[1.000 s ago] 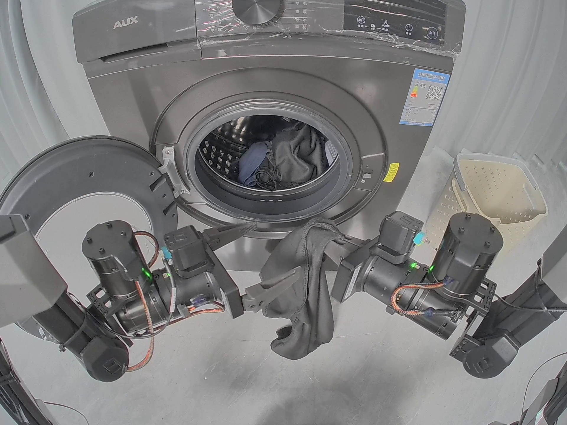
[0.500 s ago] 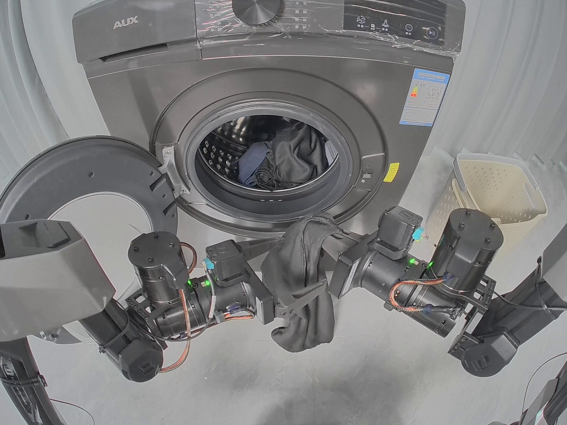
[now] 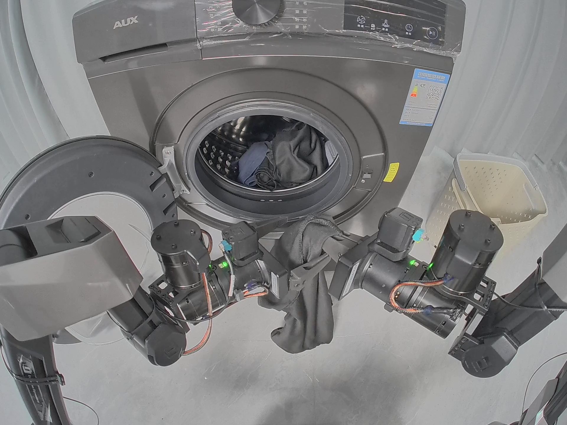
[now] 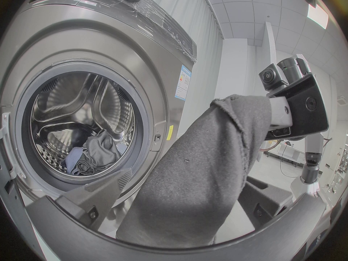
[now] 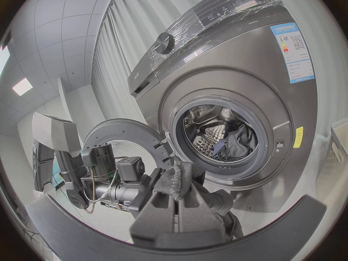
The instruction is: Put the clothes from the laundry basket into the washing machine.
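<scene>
One dark garment [image 3: 307,308], pinched in the right gripper [image 5: 176,194] just before the open mouth of the washing machine [image 3: 266,84]. Spread wide around it, the left gripper [image 3: 300,246]. More clothes [image 3: 283,157] inside the machine.

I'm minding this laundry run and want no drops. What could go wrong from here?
The dark grey cloth garment hangs low from the shut right gripper, so its tail might snag on the washing machine's round opening rim. The open left gripper straddles it and might pinch only a loose fold.

Bright, even light from ceiling panels [image 5: 22,86] glints off plastic wrap [image 3: 319,13] on the washing machine [image 3: 266,84].
</scene>
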You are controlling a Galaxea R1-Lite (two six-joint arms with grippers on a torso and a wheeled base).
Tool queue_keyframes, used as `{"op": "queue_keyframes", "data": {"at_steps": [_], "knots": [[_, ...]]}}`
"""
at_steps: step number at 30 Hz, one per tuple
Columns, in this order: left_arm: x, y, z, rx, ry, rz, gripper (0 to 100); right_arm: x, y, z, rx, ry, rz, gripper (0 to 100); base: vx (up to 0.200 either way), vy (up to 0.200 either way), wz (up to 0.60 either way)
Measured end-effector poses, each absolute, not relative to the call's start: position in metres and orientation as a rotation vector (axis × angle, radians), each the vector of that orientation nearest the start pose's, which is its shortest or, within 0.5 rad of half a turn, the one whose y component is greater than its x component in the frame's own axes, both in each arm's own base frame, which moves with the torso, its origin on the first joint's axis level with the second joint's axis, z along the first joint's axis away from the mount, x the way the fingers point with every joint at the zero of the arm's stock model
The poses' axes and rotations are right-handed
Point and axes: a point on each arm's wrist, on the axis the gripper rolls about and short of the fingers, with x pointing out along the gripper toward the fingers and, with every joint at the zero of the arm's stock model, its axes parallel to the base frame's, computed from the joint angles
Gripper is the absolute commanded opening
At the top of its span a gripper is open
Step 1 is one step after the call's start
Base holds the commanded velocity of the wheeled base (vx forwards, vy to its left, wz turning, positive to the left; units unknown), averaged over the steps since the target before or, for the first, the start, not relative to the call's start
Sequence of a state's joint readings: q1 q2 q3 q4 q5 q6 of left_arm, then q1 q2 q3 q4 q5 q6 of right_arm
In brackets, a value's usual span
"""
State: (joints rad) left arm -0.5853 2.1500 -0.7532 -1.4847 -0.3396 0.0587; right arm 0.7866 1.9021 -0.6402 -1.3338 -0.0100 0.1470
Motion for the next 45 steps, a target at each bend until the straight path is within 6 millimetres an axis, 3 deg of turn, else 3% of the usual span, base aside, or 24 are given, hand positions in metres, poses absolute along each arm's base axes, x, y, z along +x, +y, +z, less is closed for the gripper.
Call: {"op": "queue_keyframes", "data": {"at_steps": [10,19,20,26,35,39,45], "knots": [[0.303,-0.211,0.1,0.064,-0.131,-0.912,0,0.229,0.23,0.146,0.166,-0.006,0.781,0,0.0,0.0,0.0],[0.283,-0.206,0.1,0.084,-0.104,-0.942,0,0.23,0.231,0.148,0.171,-0.015,0.78,0,0.0,0.0,0.0],[0.281,-0.205,0.1,0.085,-0.1,-0.945,0,0.23,0.231,0.149,0.172,-0.018,0.78,100,0.0,0.0,0.0],[0.272,-0.196,0.105,0.086,-0.107,-0.976,0,0.234,0.227,0.155,0.19,-0.039,0.766,100,0.0,0.0,0.0],[0.258,-0.165,0.133,0.014,-0.144,-1.003,0,0.25,0.181,0.157,0.179,-0.041,0.643,100,0.0,0.0,0.0],[0.245,-0.155,0.147,-0.036,-0.154,-1.009,0,0.251,0.171,0.145,0.164,0.007,0.617,100,0.0,0.0,0.0],[0.233,-0.144,0.162,-0.088,-0.175,-1.003,0,0.258,0.174,0.113,0.132,0.114,0.602,100,0.0,0.0,0.0]]}}
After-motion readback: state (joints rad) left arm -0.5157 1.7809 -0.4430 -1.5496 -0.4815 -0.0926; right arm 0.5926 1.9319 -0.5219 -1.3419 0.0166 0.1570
